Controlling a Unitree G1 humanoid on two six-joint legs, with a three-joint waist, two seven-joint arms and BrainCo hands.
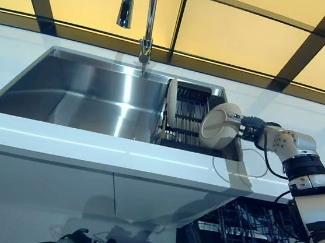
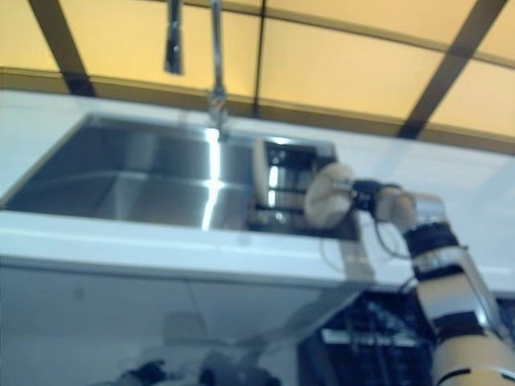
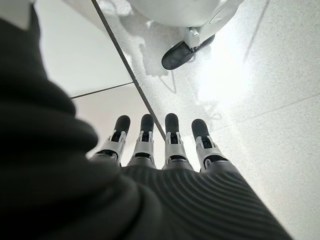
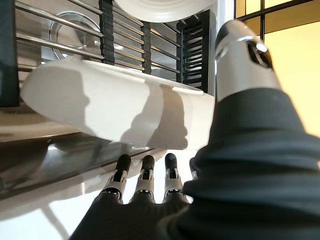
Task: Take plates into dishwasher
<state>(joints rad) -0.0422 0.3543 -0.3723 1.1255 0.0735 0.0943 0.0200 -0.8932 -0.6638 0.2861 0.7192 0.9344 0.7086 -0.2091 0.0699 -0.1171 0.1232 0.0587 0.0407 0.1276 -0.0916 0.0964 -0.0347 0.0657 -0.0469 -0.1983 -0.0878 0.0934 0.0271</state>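
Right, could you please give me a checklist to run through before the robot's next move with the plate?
1. Plate pinched in right hand: not yet.
2. Plate lifted clear of the sink rack: cannot tell.
3. Second plate standing upright in that rack: ok.
4. Dishwasher basket open below the counter: ok.
5. Left hand empty, fingers straight, hanging low: ok.

2 plates [image 1: 220, 126] [image 1: 171, 105], 1 sink [image 1: 83, 92], 1 faucet [image 1: 144, 20], 1 drying rack [image 1: 189, 116].
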